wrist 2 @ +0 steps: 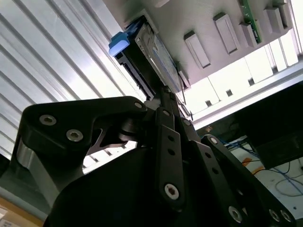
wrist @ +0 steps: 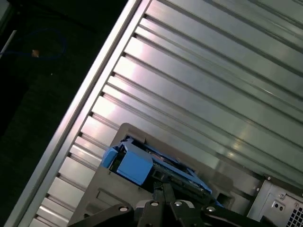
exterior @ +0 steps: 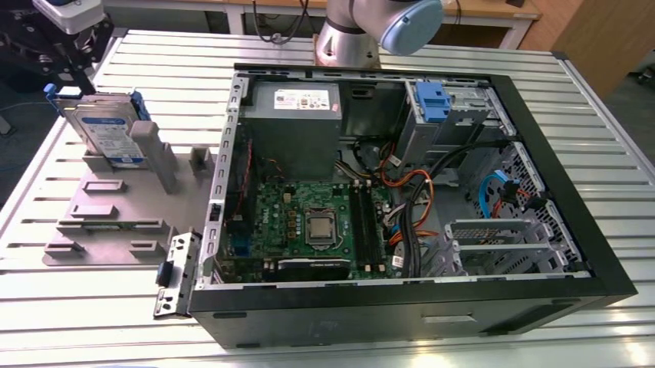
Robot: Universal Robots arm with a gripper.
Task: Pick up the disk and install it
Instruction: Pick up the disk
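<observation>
Observed at the bench: the disk (exterior: 107,134) stood on edge, upright, in a slot of a grey holder plate (exterior: 113,222) lying on the slatted metal table (exterior: 153,46). The plate sat at the exterior view's left, just beside the open computer case (exterior: 409,295). The disk's blue-and-white label faced the exterior view's left-front, and its blue frame showed along the upper edge.

The gripper (exterior: 72,77) hung directly over the far upper corner of the disk, its black body close against the blue frame. In the second wrist view the gripper (wrist 2: 163,92) met the end of the disk (wrist 2: 154,52) beside the blue tab, with the holder plate (wrist 2: 213,14) behind. In the first wrist view the gripper (wrist: 163,187) again sat at the disk (wrist: 142,165), which rested in the plate (wrist: 109,194). Whether the gripper was clenched on the disk or released could not be told.

Inside the case, a green circuit board (exterior: 307,222) lay flat on the floor. A grey box with a white sticker (exterior: 291,126) stood at the far wall, and a blue bracket (exterior: 431,103) sat in the far corner toward the exterior view's right. The arm (exterior: 358,34) rose from behind the case.
</observation>
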